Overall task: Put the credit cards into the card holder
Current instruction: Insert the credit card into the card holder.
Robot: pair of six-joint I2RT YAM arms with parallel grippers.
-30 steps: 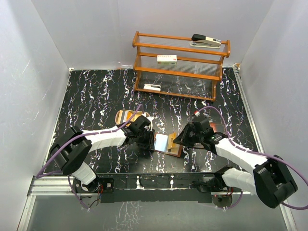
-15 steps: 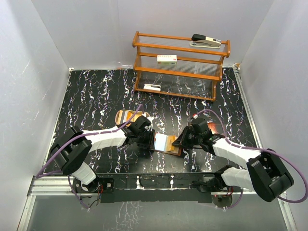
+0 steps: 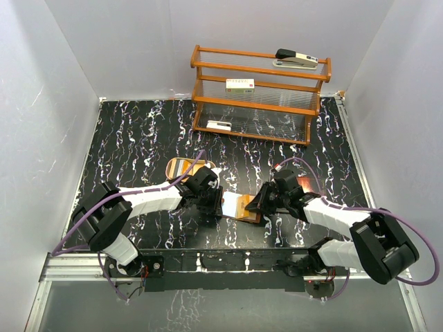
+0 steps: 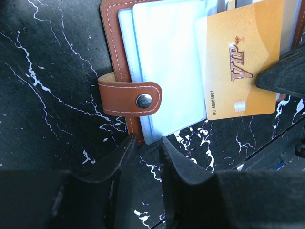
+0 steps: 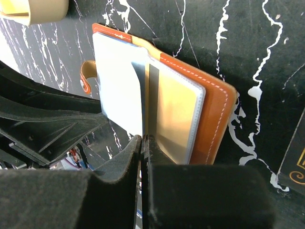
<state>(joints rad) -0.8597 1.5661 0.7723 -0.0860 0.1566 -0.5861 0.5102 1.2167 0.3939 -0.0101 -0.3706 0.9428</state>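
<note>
The card holder [image 3: 253,217] lies open on the table between my grippers, brown leather with a snap strap [image 4: 128,98] and bluish-clear pockets [image 4: 167,71]. My right gripper [image 3: 259,203] is shut on a gold "VIP" credit card [image 4: 240,62]. The card lies edge-on between its closed fingers [image 5: 143,137], its leading edge in among the clear pockets [image 5: 174,112]. My left gripper [image 4: 146,140] is at the holder's near left corner, its jaws a narrow gap apart with that corner between the tips. Other cards show in the tan tray.
A tan rounded tray [image 3: 181,166] sits just behind the left gripper and shows in the right wrist view [image 5: 33,9]. A dark booklet [image 5: 294,167] lies right of the holder. A wooden rack [image 3: 259,90] with a stapler and white boxes stands at the back.
My right gripper has moved left with the gold card, which is still right of the bluish pocket that showed earlier. The left gripper has stayed put at the holder's edge.
</note>
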